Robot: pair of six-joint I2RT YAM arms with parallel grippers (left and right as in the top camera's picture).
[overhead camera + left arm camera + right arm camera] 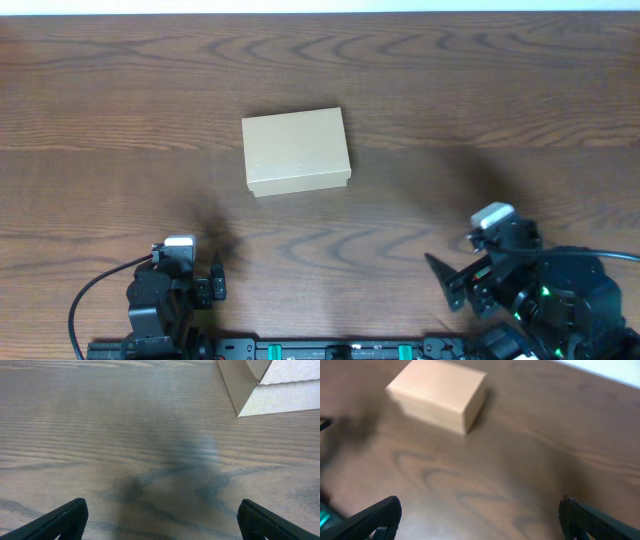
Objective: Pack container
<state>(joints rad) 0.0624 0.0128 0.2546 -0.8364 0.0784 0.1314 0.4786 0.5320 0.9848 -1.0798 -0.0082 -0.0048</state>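
The container (pixel 296 151) is a small tan cardboard box with its lid down, standing alone near the middle of the wooden table. My left gripper (pixel 205 283) waits near the front edge, below and left of the box, open with nothing between its fingers. In the left wrist view only the box's near corner (pixel 272 385) shows at the top right, far ahead of the open gripper (pixel 162 520). My right gripper (pixel 458 283) sits at the front right, also open and holding nothing. The right wrist view has the whole box (pixel 437 395) at the upper left, well beyond the gripper (pixel 480 517).
The dark wood-grain table (pixel 120 120) stretches around the box on all sides. A black rail with green marks (pixel 340 350) runs along the front edge between the two arm bases. A pale strip (pixel 320 5) marks the table's far edge.
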